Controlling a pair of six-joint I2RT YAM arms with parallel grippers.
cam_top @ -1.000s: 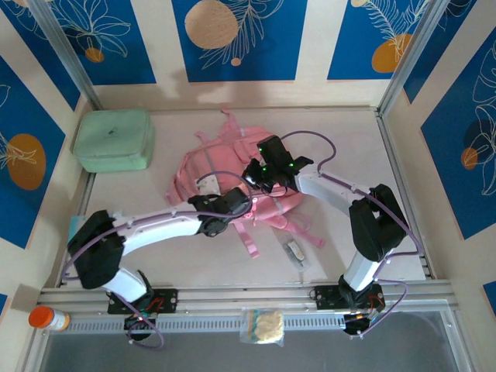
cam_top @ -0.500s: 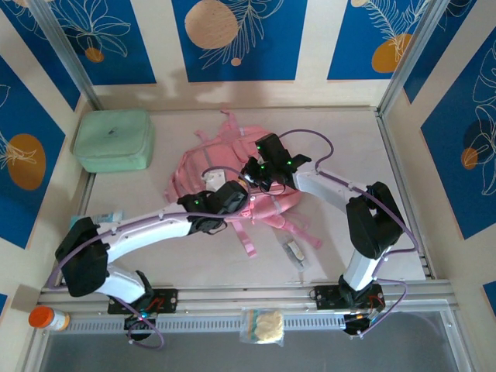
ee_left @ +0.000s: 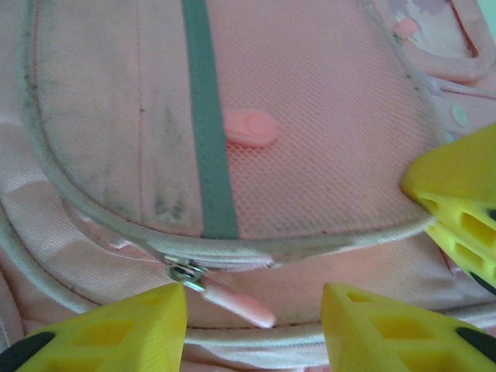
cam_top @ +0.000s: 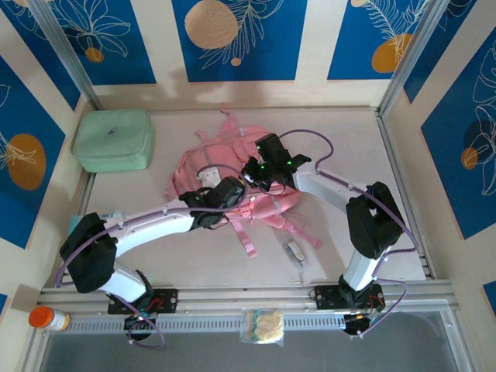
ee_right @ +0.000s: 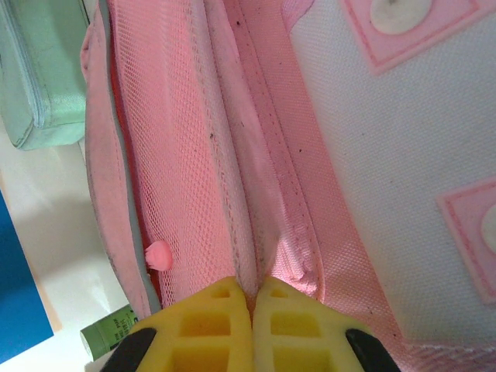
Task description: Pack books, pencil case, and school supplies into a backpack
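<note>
The backpack (cam_top: 194, 167) lies flat near the middle of the table (cam_top: 349, 132), with its straps (cam_top: 248, 242) trailing toward the near edge. Both arms reach over it, the left from the near-left side and the right from the near-right side. The left gripper (ee_left: 254, 310) is positioned low over a curved front pocket of the backpack (ee_left: 310, 116). Its two yellow fingers (ee_left: 116, 333) stand apart, released and grasping nothing. The pink zipper pull (ee_left: 236, 304) lies in the gap between them, nearer the left-hand finger, and no contact with either finger is visible. The metal slider (ee_left: 186, 273) sits on the zip line just above the pull. A grey-green stripe (ee_left: 208, 124) runs up the mesh pocket, with a small pink oval tab (ee_left: 249, 128) just beside it. A second set of yellow fingers (ee_left: 453, 194) enters at the right edge of the left wrist view and rests against the pocket rim. The right gripper (ee_right: 252, 298) is clenched, with its fingertips pressed together on a raised fold of the backpack's fabric (ee_right: 372, 194). The seam ridges converge into the line where the fingertips meet. A round pink button (ee_right: 159, 254) sits on the mesh panel to the left of that fold. The small pale oblong item (cam_top: 294, 252) lies on the table near the strap ends, apart from the backpack body. The mint-green case (cam_top: 114, 139) rests at the far-left corner, well apart from both grippers.
</note>
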